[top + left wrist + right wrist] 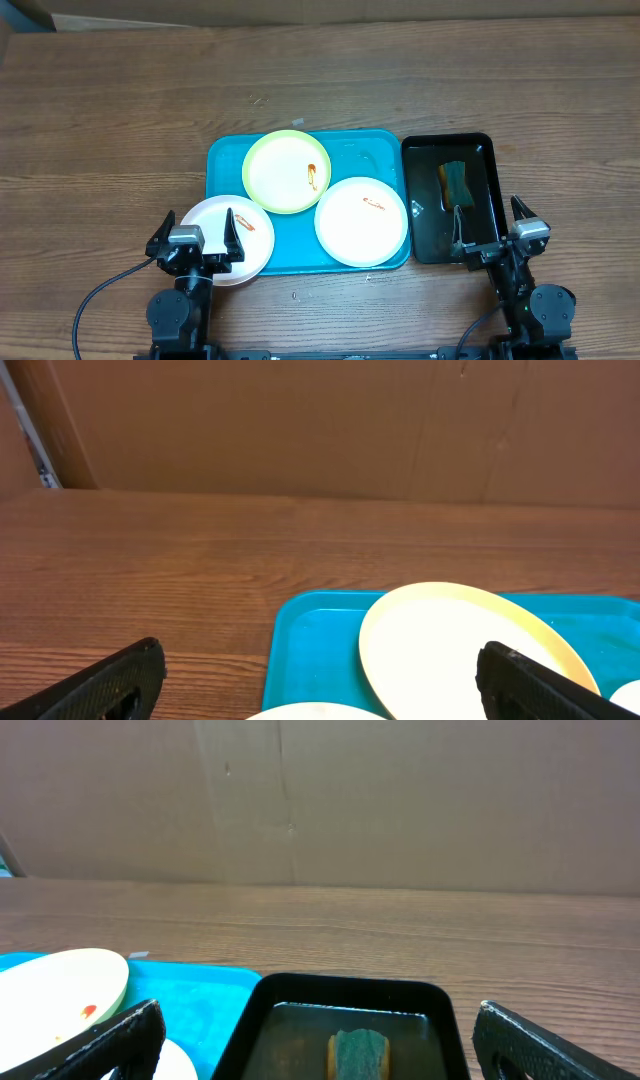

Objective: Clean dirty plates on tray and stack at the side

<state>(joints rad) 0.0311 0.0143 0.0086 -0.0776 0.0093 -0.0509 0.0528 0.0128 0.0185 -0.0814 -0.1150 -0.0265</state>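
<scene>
Nearest us, our left gripper (pixel 197 238) hangs with jaws spread wide over a smeared white plate (pixel 258 250) that overlaps the near left corner of the turquoise tray (pixel 295 240). Our right gripper (pixel 489 228), also spread open, sits over the near end of the black tray (pixel 428 235). A second white plate (pixel 361 221) lies on the turquoise tray. Farther off are the yellow-green plate (pixel 285 172) and a sponge (pixel 455 181).
</scene>
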